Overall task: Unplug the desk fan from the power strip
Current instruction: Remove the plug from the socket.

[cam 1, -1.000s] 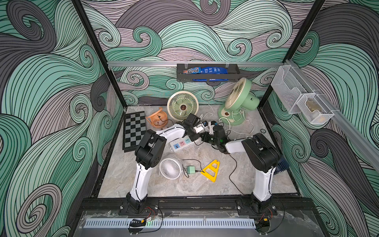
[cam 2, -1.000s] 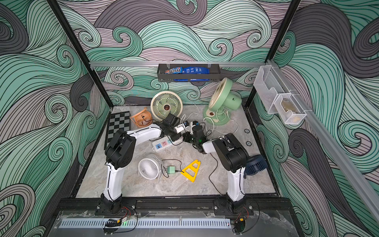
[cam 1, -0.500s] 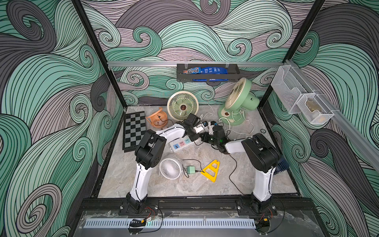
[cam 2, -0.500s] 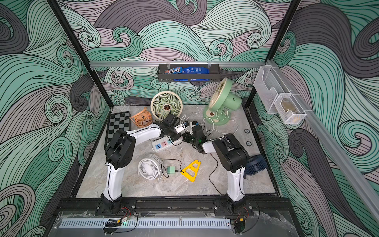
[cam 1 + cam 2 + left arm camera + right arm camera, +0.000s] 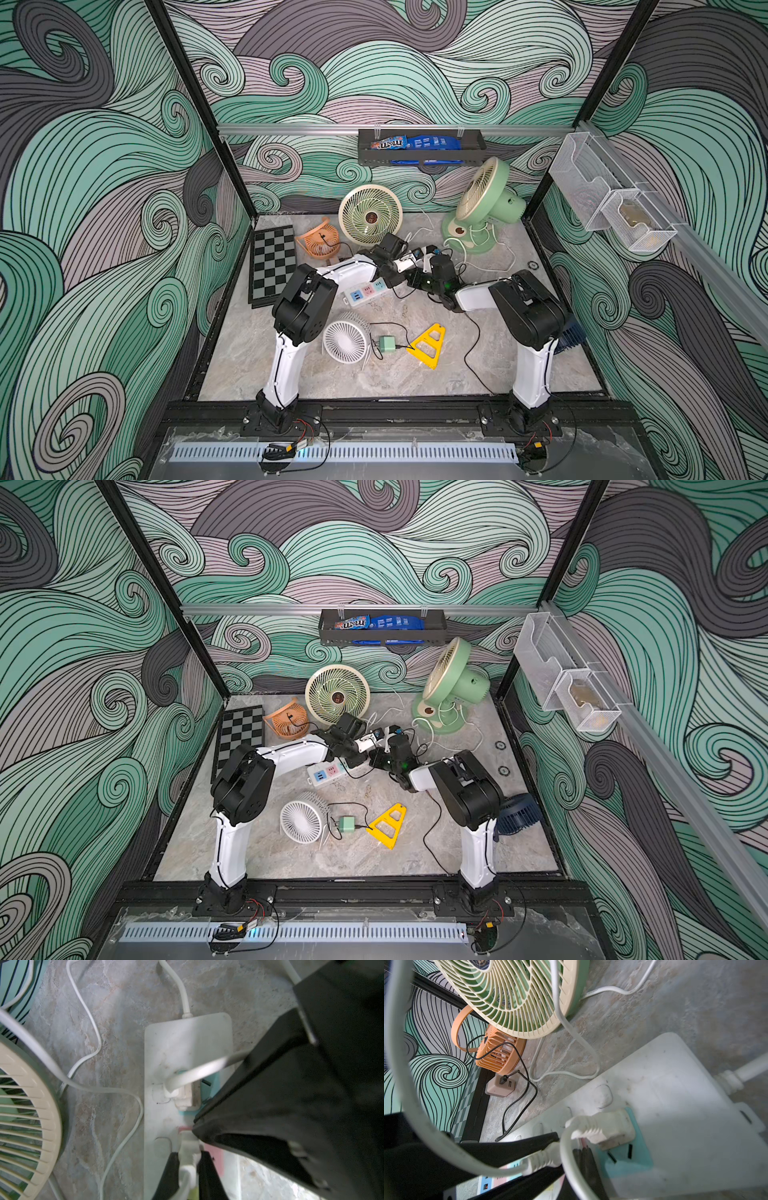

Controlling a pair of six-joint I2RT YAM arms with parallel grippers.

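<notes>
Nothing has visibly moved: left gripper (image 5: 188, 1155) clamps small white plug (image 5: 188, 1141) seated in long white pastel-socket power strip (image 5: 166, 1053), flat beneath both grippers. The right gripper (image 5: 582, 1155), fingers together, rests on strip. Pull should go straight off strip face.

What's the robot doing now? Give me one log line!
left gripper: shut on white plug at pink socket | right gripper: shut, tips on power strip beside second plug

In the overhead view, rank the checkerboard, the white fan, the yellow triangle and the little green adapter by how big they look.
Largest to smallest, in a top view:
1. checkerboard
2. white fan
3. yellow triangle, only slightly smaller than the fan
4. green adapter
</notes>
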